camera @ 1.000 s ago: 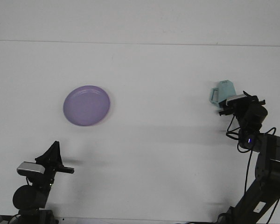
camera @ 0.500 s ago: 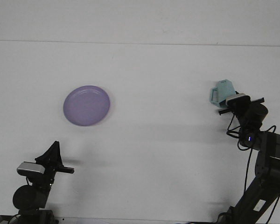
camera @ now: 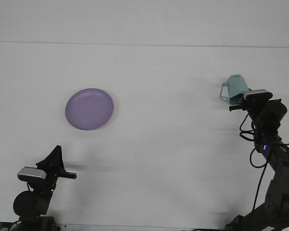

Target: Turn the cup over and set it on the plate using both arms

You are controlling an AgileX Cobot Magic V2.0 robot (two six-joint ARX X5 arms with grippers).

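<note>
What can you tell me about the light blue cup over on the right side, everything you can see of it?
The cup is a pale blue-green mug, plastic by its look, with faceted sides and a loop handle sticking out on its left. It appears tilted, its narrower closed end upward. It is held above the right of the white table by the right end effector, which covers its lower right part. It is lifted, not resting. The purple plate lies far to its left.
</note>
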